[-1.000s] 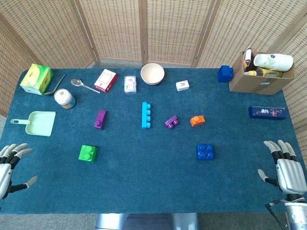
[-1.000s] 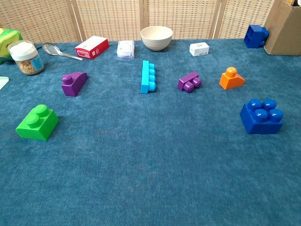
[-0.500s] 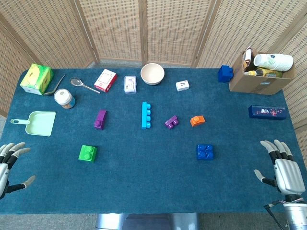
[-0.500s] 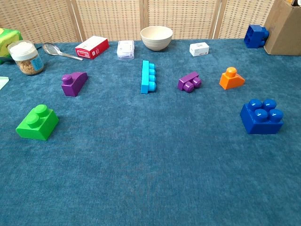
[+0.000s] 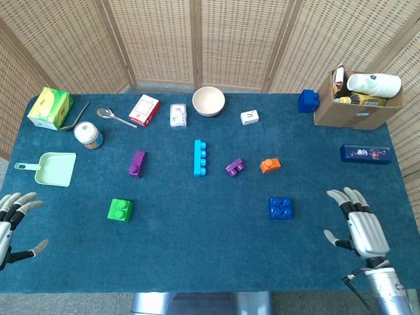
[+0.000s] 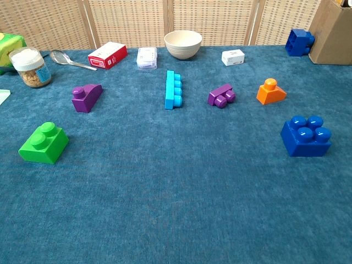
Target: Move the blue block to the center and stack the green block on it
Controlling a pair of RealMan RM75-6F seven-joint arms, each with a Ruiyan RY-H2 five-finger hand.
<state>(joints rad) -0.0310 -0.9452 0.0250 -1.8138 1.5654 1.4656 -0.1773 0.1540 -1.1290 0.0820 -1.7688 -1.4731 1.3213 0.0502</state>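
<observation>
A blue block (image 5: 280, 208) with round studs lies right of the table's middle, near the front; the chest view has the blue block (image 6: 306, 136) at its right edge. The green block (image 5: 119, 210) sits on the left side, and the chest view places the green block (image 6: 43, 143) at the near left. My right hand (image 5: 357, 225) hovers open, fingers spread, a short way right of the blue block and apart from it. My left hand (image 5: 12, 223) stays open at the front left corner, well left of the green block. Neither hand shows in the chest view.
Between the two blocks, further back, lie a purple block (image 5: 137, 163), a long cyan block (image 5: 199, 157), a small purple block (image 5: 234, 167) and an orange block (image 5: 270, 165). A bowl (image 5: 209, 101), small boxes, jar (image 5: 87, 134), dustpan (image 5: 50, 168) and cardboard box (image 5: 356, 102) line the edges.
My right hand has moved left and a little forward over the table, toward the blue block. The left hand and all blocks stay where they were.
</observation>
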